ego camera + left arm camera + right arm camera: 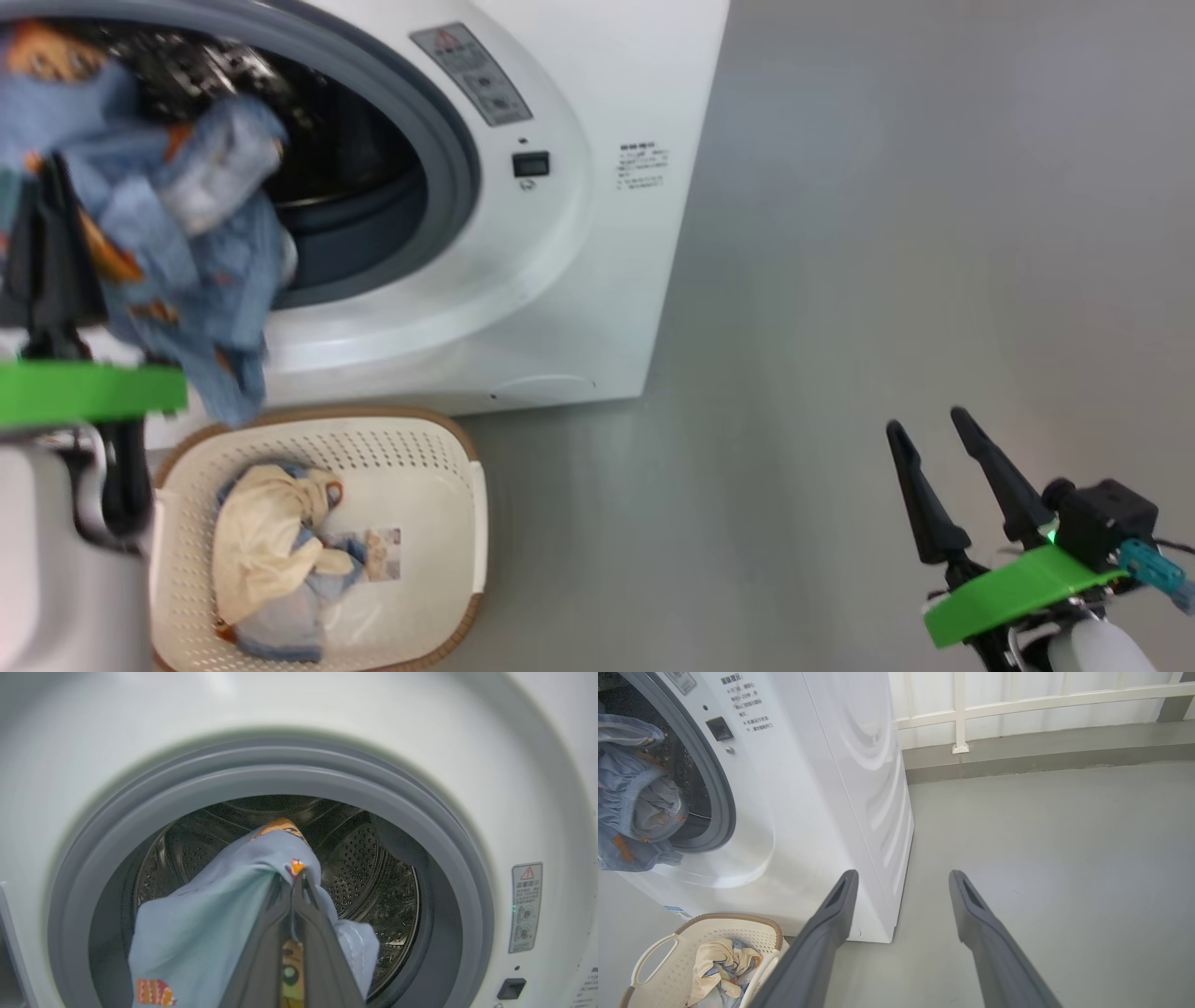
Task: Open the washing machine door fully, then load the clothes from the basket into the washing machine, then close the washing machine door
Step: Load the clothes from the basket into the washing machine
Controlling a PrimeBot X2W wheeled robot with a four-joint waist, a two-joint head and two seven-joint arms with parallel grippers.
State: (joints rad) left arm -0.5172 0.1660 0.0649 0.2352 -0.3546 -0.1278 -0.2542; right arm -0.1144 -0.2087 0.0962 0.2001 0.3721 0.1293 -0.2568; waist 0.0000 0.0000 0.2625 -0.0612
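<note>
The left gripper [297, 877] pinches the clothes [205, 924], seemingly soft and light, by one bunched fold; the right gripper [926, 422] is open.

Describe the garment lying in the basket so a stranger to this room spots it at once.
Below the open mouth of the white front-loading washing machine stands a cream-white perforated plastic basket with a brown rim. The crumpled garment inside shows mostly pale cream with light blue edges, unlike the blue printed garment gripped by the left end effector.
</note>
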